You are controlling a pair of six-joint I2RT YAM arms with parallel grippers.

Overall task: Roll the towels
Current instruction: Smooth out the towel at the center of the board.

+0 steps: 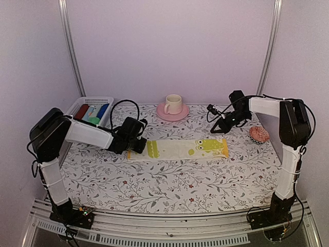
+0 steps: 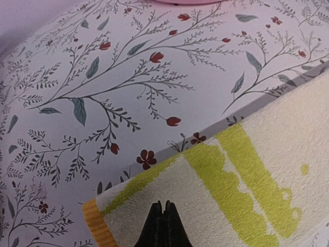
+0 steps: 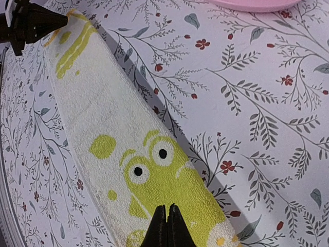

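From above, the yellow towel lies flat on the flowered table as one long strip, its long axis running left to right between the two arms; the left gripper sits at the strip's left end and the right gripper hangs just behind its right end, so each arm is nearest its own end and a roll would have to travel along that axis. In the left wrist view the towel's striped, orange-edged end lies directly under and ahead of the left gripper, whose fingertips are pressed together with no gap; whether they pinch any cloth cannot be told, since the tips meet at the bottom edge of the view. In the right wrist view the strip stretches away from the right gripper toward the left gripper at the far end; the right fingertips are likewise closed tight, poised over the frog-face print, and seem to hold nothing
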